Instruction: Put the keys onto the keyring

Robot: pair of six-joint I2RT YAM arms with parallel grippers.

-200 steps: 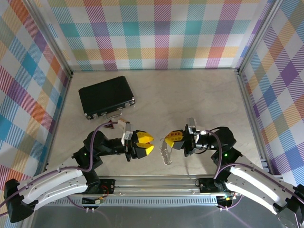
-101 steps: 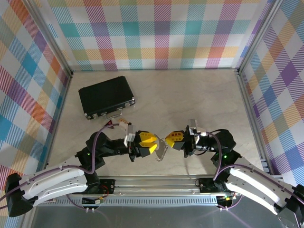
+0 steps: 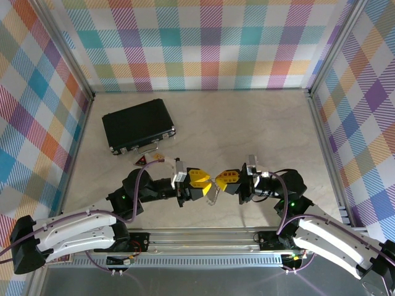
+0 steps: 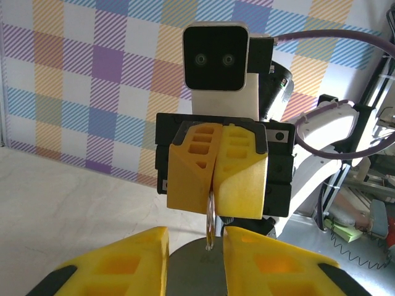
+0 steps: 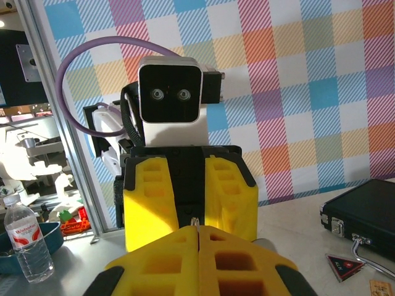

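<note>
While the right claw (image 4: 213, 198) clamps the keyring (image 4: 210, 227), the left claw (image 4: 196, 246) stands narrowly parted on either side of it.

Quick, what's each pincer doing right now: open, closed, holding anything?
Left pincer: open, straddling the keyring.
Right pincer: closed on the keyring.
</note>
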